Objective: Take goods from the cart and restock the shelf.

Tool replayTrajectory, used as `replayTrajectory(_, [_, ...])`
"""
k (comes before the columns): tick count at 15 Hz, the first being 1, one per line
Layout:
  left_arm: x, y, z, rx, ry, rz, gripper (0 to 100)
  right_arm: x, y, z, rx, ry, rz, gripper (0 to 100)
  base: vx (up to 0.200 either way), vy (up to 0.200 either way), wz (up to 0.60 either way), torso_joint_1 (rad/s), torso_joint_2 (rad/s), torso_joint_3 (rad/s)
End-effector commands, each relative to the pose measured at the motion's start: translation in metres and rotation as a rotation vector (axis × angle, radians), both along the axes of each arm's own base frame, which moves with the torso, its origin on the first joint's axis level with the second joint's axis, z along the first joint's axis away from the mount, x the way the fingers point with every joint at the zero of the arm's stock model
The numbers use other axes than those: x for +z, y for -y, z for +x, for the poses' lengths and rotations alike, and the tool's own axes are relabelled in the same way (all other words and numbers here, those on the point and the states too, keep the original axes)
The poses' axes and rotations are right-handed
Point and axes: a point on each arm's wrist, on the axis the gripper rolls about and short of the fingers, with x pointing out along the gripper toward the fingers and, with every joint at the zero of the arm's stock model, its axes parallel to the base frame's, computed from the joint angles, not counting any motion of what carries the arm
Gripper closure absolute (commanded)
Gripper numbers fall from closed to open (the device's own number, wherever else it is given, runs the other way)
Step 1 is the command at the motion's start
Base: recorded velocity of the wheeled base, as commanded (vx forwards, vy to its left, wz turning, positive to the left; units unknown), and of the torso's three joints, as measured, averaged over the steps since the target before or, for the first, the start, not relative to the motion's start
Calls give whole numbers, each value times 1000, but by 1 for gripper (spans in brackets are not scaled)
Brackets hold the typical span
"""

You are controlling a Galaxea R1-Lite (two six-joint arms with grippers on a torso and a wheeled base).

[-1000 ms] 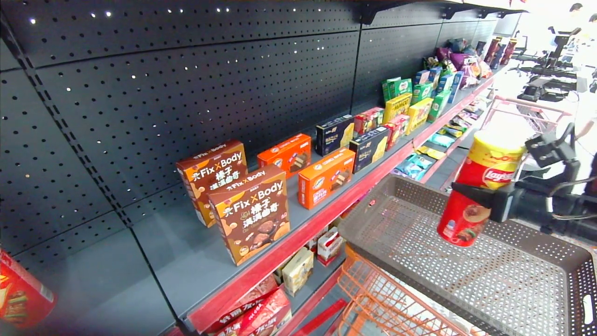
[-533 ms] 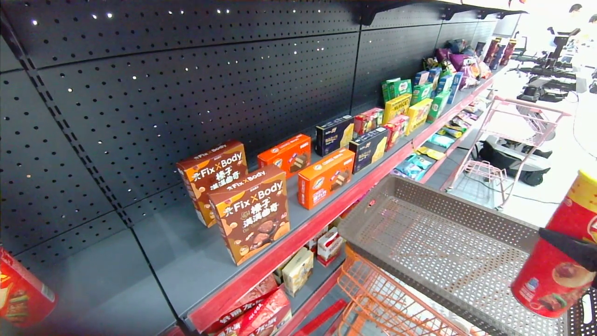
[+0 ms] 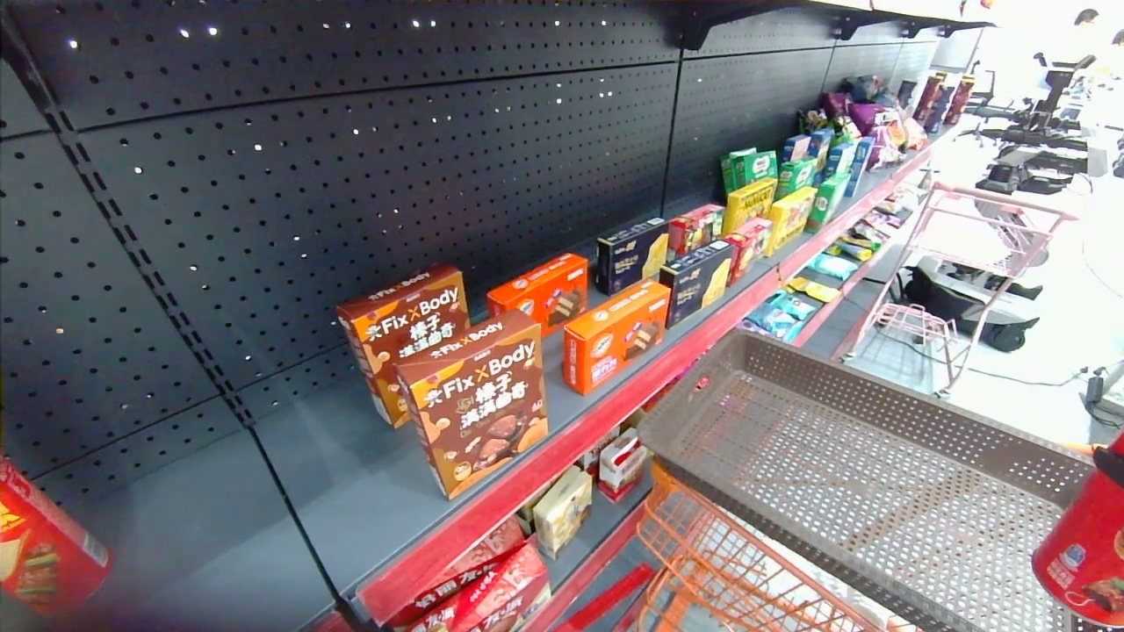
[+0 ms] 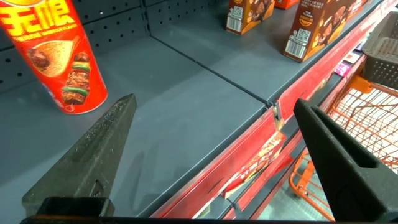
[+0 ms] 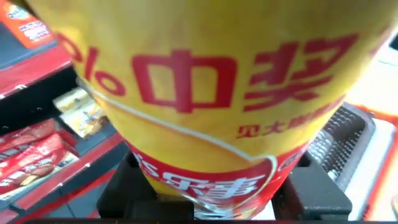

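A: Right gripper (image 5: 217, 199) is clamped on the crisps can (image 3: 1084, 553), yellow top, red base, and the tube leans rather than hanging plumb.

B: And where is it? Low over the near right corner of the perforated tray (image 3: 861, 456) that sits on the orange cart (image 3: 729, 570), well apart from the shelf (image 3: 351, 491).

A: So there's a long carry to come, I'd say. A slick round tube on two pads: any jolt and it could twist or slide out.

B: The tray's rim is the first trap. Travel low and the can's base clips it.

A: Then the brown biscuit boxes (image 3: 474, 404), standing right at the shelf's red lip. A wide sweep knocks them off the front.

B: On the other side, the left gripper (image 4: 211, 109) hangs with fingers wide apart, nothing in it, above bare grey shelf board, with a second crisps can (image 4: 59, 56) upright near it.

A: If the held can goes beside that one, the arms crowd each other. And set down leaning, it topples.
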Motion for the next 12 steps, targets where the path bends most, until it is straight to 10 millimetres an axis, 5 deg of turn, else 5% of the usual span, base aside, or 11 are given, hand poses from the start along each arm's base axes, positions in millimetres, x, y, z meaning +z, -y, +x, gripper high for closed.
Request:
replayTrajectory(1, [0,0,0,1,1,0,0,1,-1,-3,13,15,1,100,0,0,600,-2,-7,-2])
replayTrajectory(12, [0,0,0,1,1,0,0,-2,-3,-7,51,22,5,100,0,0,600,3,2,4])
